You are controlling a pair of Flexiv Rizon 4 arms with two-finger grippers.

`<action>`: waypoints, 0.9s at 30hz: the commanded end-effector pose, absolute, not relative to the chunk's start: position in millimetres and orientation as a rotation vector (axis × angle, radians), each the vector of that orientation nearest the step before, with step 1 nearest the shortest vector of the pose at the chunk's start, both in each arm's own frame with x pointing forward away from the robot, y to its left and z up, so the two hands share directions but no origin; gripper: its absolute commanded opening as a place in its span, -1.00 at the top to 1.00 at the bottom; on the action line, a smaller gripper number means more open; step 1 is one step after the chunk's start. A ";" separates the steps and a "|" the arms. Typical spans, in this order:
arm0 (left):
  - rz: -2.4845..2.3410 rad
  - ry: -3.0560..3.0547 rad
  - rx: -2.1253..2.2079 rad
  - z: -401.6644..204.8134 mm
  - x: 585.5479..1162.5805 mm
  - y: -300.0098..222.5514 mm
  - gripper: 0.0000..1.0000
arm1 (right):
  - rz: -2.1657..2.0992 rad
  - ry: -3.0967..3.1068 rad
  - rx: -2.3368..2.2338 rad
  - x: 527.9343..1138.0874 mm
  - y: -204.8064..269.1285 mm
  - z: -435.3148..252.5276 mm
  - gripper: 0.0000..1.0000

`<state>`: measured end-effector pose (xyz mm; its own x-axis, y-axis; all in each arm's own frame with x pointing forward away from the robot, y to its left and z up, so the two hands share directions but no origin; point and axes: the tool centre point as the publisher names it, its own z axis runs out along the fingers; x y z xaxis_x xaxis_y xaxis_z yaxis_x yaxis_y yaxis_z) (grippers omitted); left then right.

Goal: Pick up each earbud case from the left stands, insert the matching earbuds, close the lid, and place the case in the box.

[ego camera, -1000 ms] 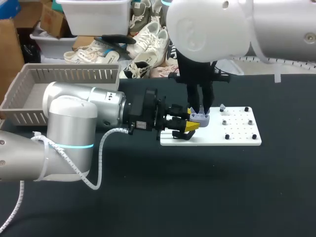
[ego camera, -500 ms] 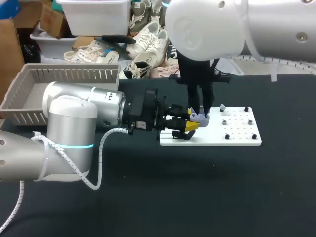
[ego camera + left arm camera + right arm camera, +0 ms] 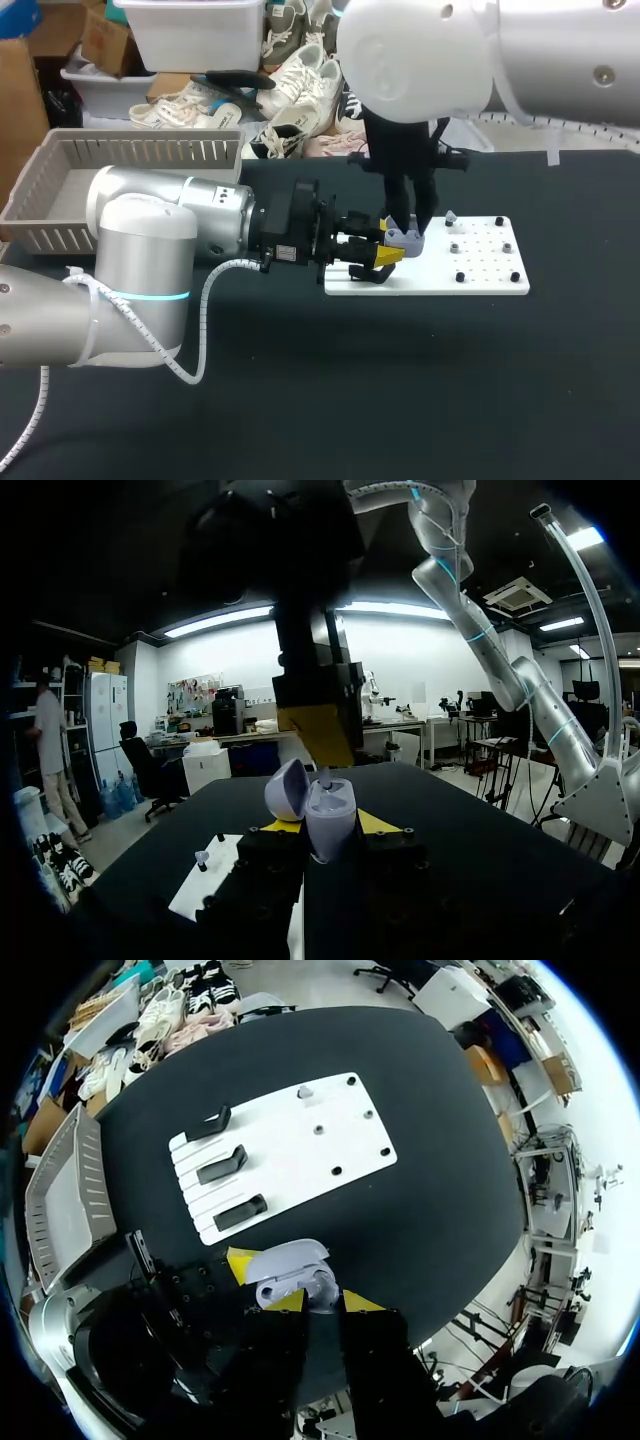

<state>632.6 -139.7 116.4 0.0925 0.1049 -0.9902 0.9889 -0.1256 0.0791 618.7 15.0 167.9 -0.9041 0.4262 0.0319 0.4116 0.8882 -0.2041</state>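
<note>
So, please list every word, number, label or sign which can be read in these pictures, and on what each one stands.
None can be read.
The earbud case, the white board and the grey basket show no print.
A pale patch on the left arm's wrist, perhaps a label, is too small to read.

The earbud case looked to us like smooth plastic, pale lilac with a soft satin sheen. Our left gripper seemed to be matt black metal dotted with screw heads, and its fingertips were a flat, matt yellow. The board was smooth white plastic, barely shiny, and its stands were matt black. We saw the table as a dull black surface. Our right arm had a glossy white shell that caught the light, and our left arm a satin silver-grey one. The basket was matt grey plastic.
</note>
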 end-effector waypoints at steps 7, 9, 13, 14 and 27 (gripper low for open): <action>-1.181 1.163 1.422 115.9 633.9 -140.1 1.00 | 0.305 -2.967 -0.667 620.8 15.8 163.4 1.00; -1.181 1.163 1.422 115.9 633.9 -140.1 1.00 | 0.306 -2.963 -0.669 621.1 15.5 162.0 1.00; -1.181 1.163 1.422 115.9 633.9 -140.1 1.00 | 0.311 -2.958 -0.673 621.5 15.2 160.3 1.00; -1.181 1.163 1.422 115.9 633.9 -140.1 1.00 | 0.311 -2.957 -0.675 621.6 15.1 160.1 1.00; -1.181 1.163 1.422 115.9 633.9 -140.1 1.00 | 0.288 -2.953 -0.704 621.1 12.9 155.8 0.67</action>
